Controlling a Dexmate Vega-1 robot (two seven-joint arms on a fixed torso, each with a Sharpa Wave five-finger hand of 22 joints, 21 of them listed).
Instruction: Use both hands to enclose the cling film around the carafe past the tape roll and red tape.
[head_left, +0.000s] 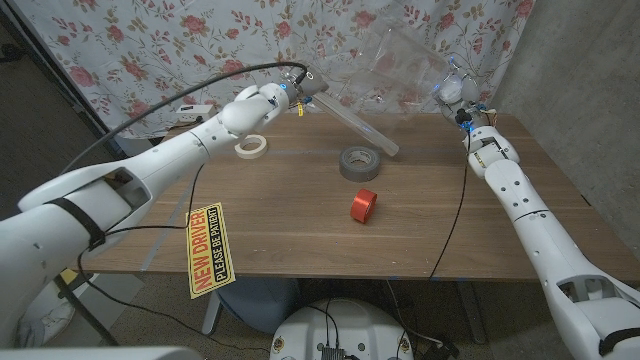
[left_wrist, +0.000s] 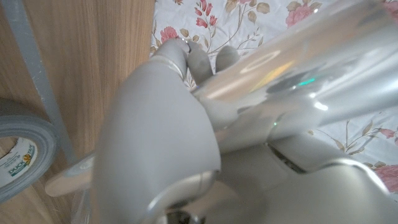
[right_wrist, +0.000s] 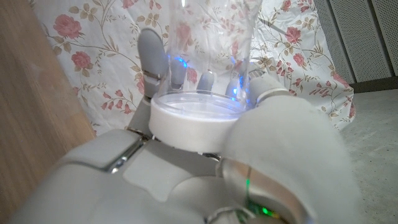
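Fingers of the left hand curl around the upper end of the cling film roll, a long shiny tube that slants from that hand out over the wooden table, its free end in the air near the grey tape roll. In the left wrist view the grey fingers wrap snugly round the glossy tube, with no gap visible between them and the film. Across the table, the right hand is raised above the far right corner and grips the clear carafe by its white base; the carafe tilts up and leftward against the flowered curtain. The right wrist view shows the fingers closed around the carafe's base, thumb pressed against the rim. The red tape stands on edge nearer the robot than the grey roll, and a cream masking tape ring lies just below the left hand.
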